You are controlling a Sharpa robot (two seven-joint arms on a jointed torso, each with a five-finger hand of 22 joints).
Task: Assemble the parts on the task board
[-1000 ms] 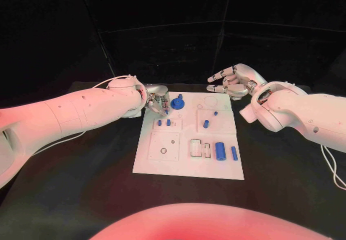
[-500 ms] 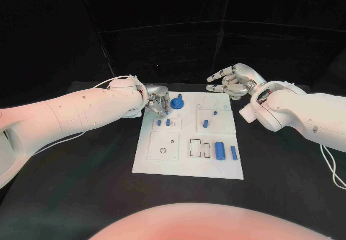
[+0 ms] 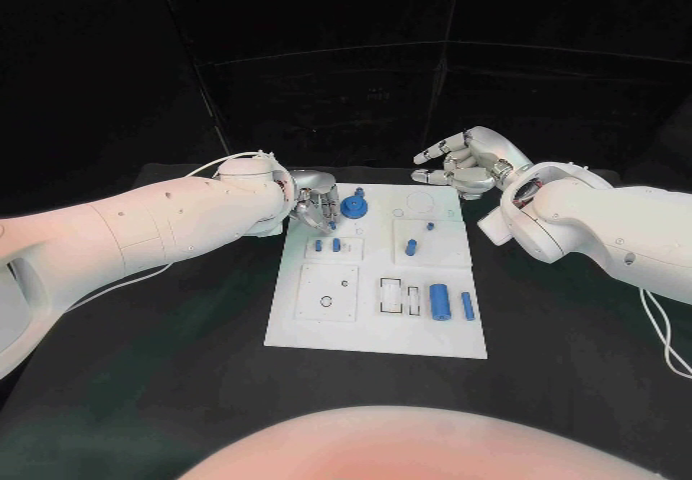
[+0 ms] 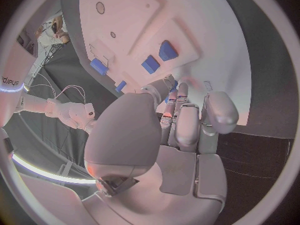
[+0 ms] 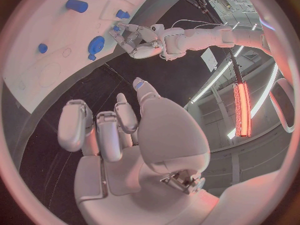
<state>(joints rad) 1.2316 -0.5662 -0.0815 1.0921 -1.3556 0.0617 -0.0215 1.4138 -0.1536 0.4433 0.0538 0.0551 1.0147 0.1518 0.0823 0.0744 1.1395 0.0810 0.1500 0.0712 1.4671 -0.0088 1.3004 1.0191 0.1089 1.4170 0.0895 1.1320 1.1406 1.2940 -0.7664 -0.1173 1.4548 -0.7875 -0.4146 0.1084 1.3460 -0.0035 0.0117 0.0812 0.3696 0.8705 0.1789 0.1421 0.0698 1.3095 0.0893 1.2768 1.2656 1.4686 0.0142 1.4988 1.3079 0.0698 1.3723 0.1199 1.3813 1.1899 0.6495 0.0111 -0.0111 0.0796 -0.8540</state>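
The white task board (image 3: 378, 320) lies in the middle of the table. My left hand (image 3: 313, 203) hovers at its far left corner, fingers curled together, pinching what looks like a small blue part (image 3: 329, 224) beside the blue round part (image 3: 355, 208). In the left wrist view my left hand (image 4: 178, 125) has blue showing at its fingertips (image 4: 172, 92), over the board (image 4: 206, 30). Two small blue pegs (image 3: 327, 244) stand just nearer. My right hand (image 3: 462, 165) floats beyond the board's far right corner, fingers apart, holding nothing; the right wrist view shows this hand (image 5: 112, 135) likewise.
A blue peg (image 3: 411, 247) and a smaller one (image 3: 430, 226) stand in the board's right half. A thick blue cylinder (image 3: 440, 300) and a thin one (image 3: 467, 305) lie near its right edge. Black table surrounds the board.
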